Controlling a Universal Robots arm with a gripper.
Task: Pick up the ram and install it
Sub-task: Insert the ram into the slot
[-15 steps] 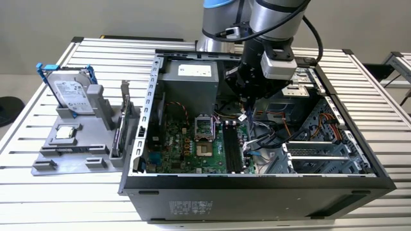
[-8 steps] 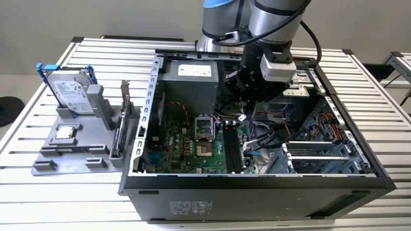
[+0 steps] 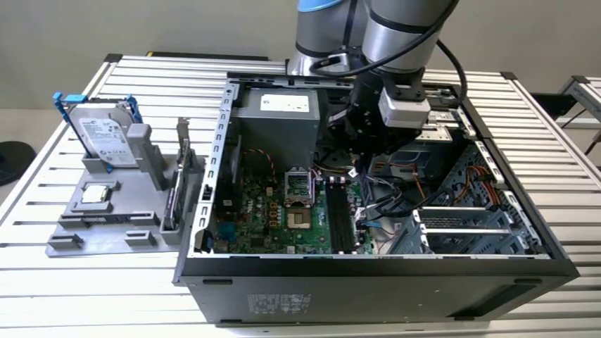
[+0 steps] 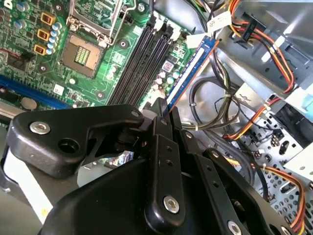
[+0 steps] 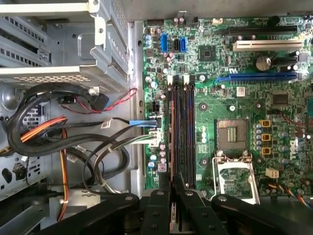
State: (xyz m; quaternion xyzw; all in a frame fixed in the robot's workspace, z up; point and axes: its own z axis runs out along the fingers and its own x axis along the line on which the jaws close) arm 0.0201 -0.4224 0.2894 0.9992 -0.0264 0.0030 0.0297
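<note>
Gripper pinches the ram edge-down just above the memory slots, apparently lined up for seating.

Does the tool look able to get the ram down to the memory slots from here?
Probably yes. The tool, shut on the ram, hangs above the empty memory slots; the cables lie to one side, not across them.

A pale slatted metal counter sits in even light. A plain grey wall stands beyond its far edge. Light floor shows past the exterior view's left edge, and a second slatted counter past the right.
</note>
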